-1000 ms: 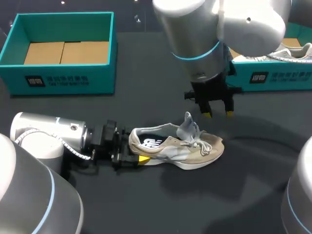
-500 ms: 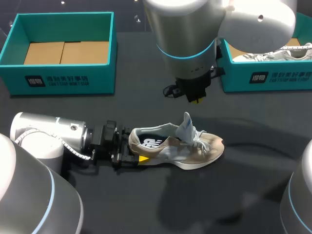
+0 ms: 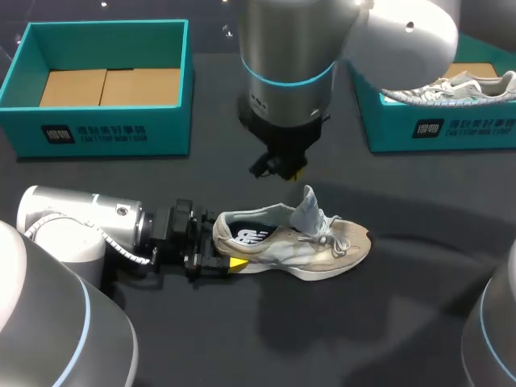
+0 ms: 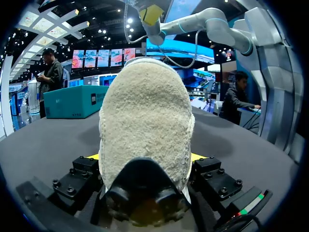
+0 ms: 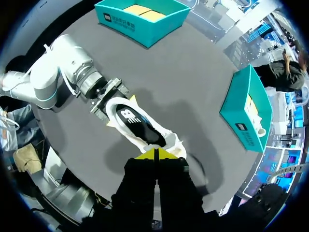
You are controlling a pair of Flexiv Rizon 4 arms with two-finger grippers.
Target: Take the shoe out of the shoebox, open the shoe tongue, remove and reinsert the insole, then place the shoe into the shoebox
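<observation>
Shoe sole-down on counter | left claw clamped on its heel | right claw hovers above the raised tongue, tips pinched together, holding nothing

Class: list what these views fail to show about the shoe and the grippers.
Left wrist view: the shoe, heel first, fills it and hides its own front.
Head view: the right gripper sits under its own arm; its fingers barely show.
Right wrist view: that gripper covers the shoe's toe.
</observation>
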